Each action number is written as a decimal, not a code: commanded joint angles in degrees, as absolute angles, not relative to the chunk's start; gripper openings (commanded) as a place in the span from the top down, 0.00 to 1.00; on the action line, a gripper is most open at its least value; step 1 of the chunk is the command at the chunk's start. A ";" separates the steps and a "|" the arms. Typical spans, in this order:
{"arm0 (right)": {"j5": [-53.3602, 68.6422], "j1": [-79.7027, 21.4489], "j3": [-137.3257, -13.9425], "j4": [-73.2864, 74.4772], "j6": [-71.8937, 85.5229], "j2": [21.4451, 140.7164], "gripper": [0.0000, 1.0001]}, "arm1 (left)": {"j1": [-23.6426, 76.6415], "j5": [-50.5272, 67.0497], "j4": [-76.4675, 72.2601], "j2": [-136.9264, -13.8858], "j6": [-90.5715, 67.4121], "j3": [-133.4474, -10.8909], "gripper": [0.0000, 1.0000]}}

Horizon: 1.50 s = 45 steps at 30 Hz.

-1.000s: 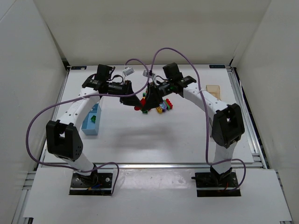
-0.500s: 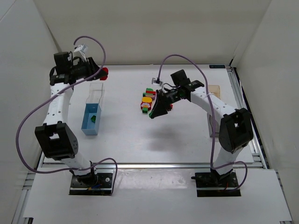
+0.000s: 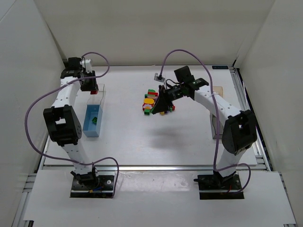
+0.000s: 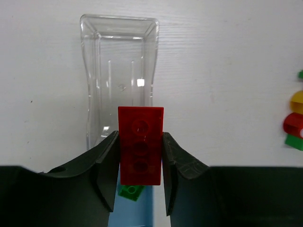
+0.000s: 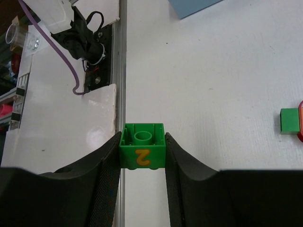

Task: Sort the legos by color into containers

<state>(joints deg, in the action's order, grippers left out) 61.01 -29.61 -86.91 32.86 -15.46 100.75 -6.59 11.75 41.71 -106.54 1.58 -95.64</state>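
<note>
A white tabletop (image 3: 142, 142) boxed in by white panels (image 3: 28, 71) fills our overhead view. Out at its 10 o'clock, the left gripper (image 4: 140, 142) is clamped on a flat red plastic brick (image 4: 140, 137) with three hollow tubes in a single row. In the wrist view the brick's long axis runs 12 to 6 o'clock, with its underside facing the camera. It hangs before the near end of the clear plastic rectangular box (image 4: 119, 20), which lies along the same line. At 6 o'clock beneath it we see the light blue open box (image 4: 135, 215) holding a small green brick (image 4: 131, 191). Just past the table's centre toward 12 o'clock, the right gripper (image 5: 142, 142) is closed on a green square plastic brick (image 5: 142, 152). We see no clear long axis on it. The face turned to us carries an upside-down yellow "2". This gripper hangs at 4 o'clock of the loose pile of red, yellow and green bricks (image 3: 150, 100), just beside it. A tan box (image 3: 217, 90) sits at the table's 2 o'clock. Purple cables (image 3: 45, 101) loop over both arms.
</note>
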 commanded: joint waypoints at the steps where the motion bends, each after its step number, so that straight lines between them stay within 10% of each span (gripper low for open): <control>1: 60.73 -29.09 -89.03 32.08 -16.00 101.42 1.00 | -6.86 7.21 44.03 -106.60 3.43 -97.91 0.90; 7: 60.73 -29.09 -89.73 32.43 -16.26 101.95 1.00 | -7.03 6.77 43.33 -108.45 4.30 -96.50 0.85; 26: 59.94 -29.09 -91.14 31.38 -14.51 103.71 1.00 | -7.64 17.65 38.94 -109.17 3.25 -96.24 0.27; 45: 40.54 -47.72 -109.68 -2.52 16.60 122.60 1.00 | -16.08 32.34 39.11 -77.10 -8.96 -90.10 0.20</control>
<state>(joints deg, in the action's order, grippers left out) 46.52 -45.50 -106.00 6.11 11.97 120.64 -16.19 30.65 37.28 -79.90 -6.96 -93.30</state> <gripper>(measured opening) 0.416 0.793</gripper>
